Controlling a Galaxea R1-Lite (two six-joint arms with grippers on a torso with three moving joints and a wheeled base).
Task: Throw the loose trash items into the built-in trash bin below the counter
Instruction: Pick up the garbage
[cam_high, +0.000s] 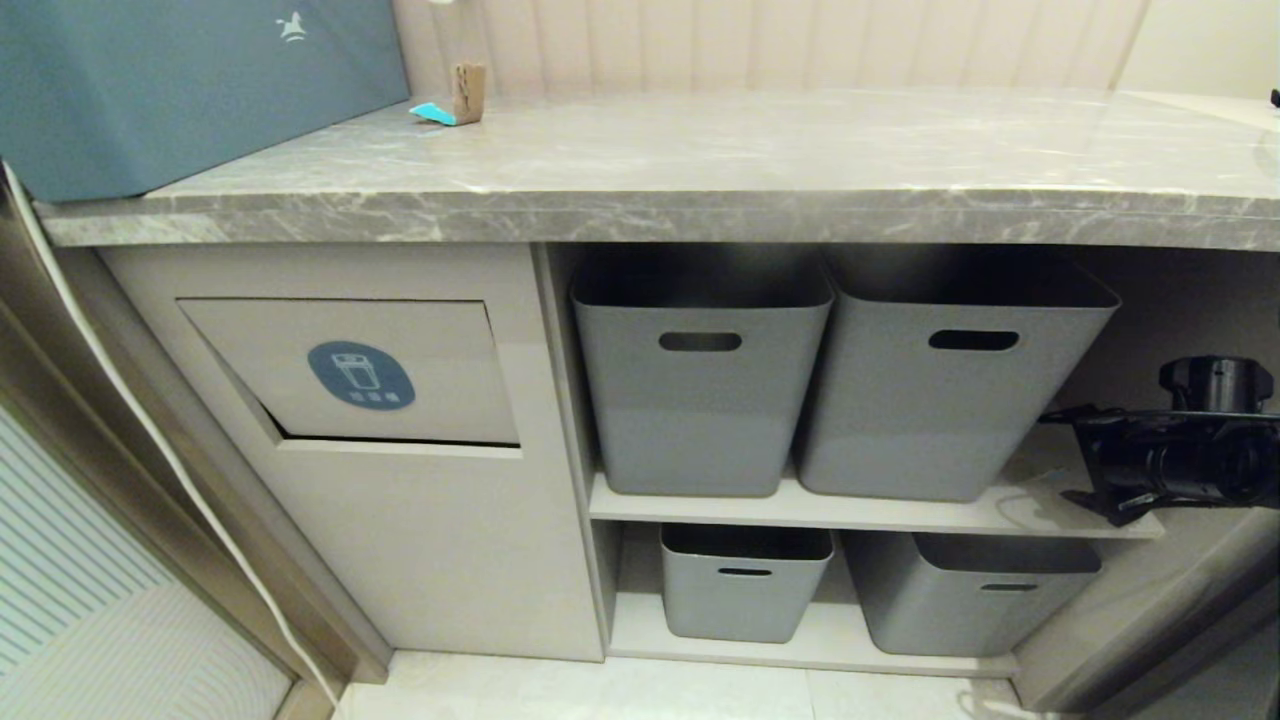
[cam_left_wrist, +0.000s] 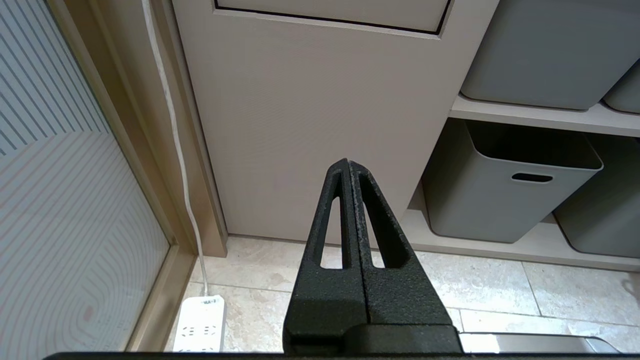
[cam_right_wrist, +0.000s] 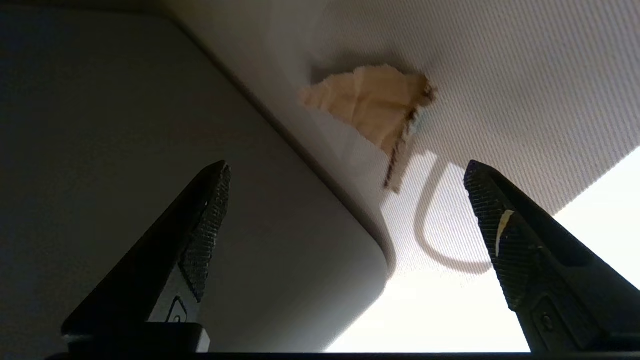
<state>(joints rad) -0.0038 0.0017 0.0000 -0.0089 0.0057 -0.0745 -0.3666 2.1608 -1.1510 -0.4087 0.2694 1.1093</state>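
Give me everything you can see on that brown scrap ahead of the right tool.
The brown scrap is a small torn piece of tan paper or card, creased, with ragged edges and a dark streak down one side. It lies on the pale shelf surface, just clear of the rounded side of a grey basket and in full view. The right tool stands open and short of it, touching nothing.

Glossy marble-look counter; matt grey plastic baskets.
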